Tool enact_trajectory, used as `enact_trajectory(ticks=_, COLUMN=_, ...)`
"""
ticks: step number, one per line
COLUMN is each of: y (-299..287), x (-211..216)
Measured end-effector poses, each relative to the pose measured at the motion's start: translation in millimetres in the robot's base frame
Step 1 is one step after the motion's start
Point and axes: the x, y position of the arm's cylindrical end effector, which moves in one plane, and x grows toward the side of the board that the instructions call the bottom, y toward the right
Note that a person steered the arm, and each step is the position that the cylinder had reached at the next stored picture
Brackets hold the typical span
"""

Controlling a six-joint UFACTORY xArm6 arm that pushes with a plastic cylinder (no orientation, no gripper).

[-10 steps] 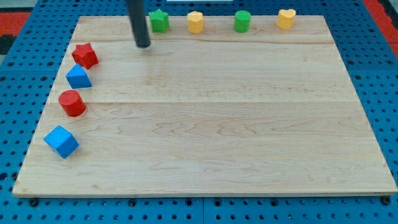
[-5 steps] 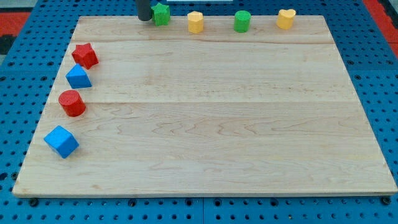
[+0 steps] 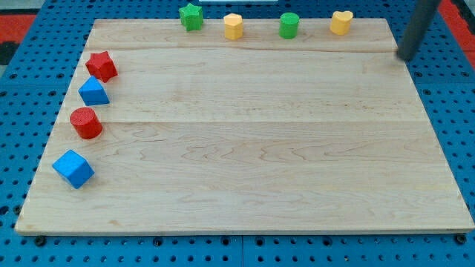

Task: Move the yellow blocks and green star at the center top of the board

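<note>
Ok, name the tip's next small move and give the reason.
Probably slide my tip up and toward the view's left, to the right side of the yellow heart. The heart sits furthest right along the top edge, beyond the green cylinder, so it needs pushing toward centre.

Single camera view, no second one to overlap with. It looks down at my wooden board point(image 3: 245, 148) from above and in front, tilted: the board's far edge at the view's top reads narrower than the near edge at the view's bottom. Framing is fairly close, board fills nearly the whole picture, with only strips of blue pegboard point(image 3: 22, 89) around it. My rod enters from the view's top right, my tip point(image 3: 406, 57) at the board's right edge.
</note>
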Motion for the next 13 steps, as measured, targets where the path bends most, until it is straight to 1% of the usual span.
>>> enact_trajectory(ticks=1, y=9, x=-75)
enact_trajectory(ticks=2, y=9, x=-74)
enact_trajectory(ticks=3, y=-39, x=-75)
enact_trajectory(ticks=4, y=-188, x=-75)
enact_trajectory(ticks=5, y=-290, x=-69)
enact_trajectory(ticks=6, y=-294, x=-66)
enact_trajectory(ticks=8, y=-261, x=-74)
enact_trajectory(ticks=10, y=-273, x=-75)
enact_trajectory(ticks=13, y=-250, x=-74)
